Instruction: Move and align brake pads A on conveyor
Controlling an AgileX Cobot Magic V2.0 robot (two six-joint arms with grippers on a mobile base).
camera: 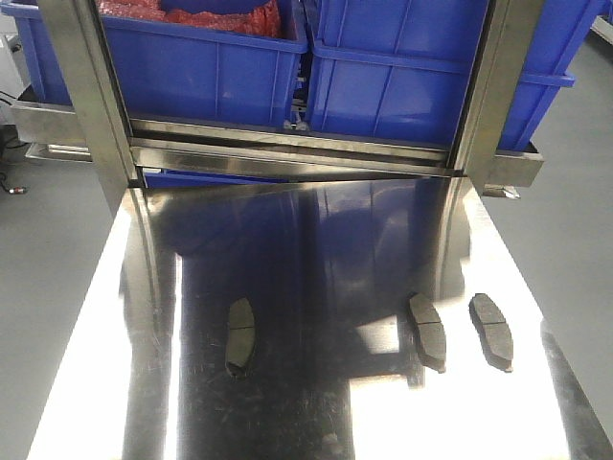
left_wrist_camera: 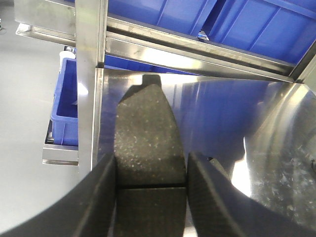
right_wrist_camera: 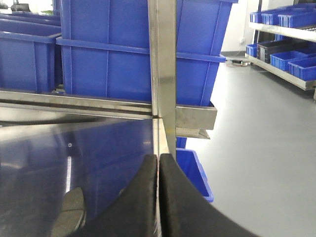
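Brake pads A point(camera: 427, 329) are not all on the conveyor yet, and the conveyor shows in every view. Three pads lie on its shiny steel surface point(camera: 287, 249). In the front view the left pad point(camera: 239, 335) is at the lower left. The middle pad point(camera: 428, 335) and the right pad point(camera: 491, 331) lie close side by side at the lower right. All three point their long way up and down the frame, each tipped a little.

The fourth pad point(left_wrist_camera: 148, 133) fills the middle of the left wrist view. The left fingers point(left_wrist_camera: 98, 202) squeeze it on its two long sides, close to the groove across its face. Its long way runs straight out from the fingers, toward the top of the frame.

The right fingers point(right_wrist_camera: 143, 197) are pressed together with nothing between them. They sit by the right edge of the surface. A grey pad point(right_wrist_camera: 74, 212) lies at the lower left of that view, off to the left of the fingers. I cannot tell which pad it is.

I think the left arm has to carry its pad to the conveyor and set it down straight. The right arm looks nearer to the two pads at the lower right.
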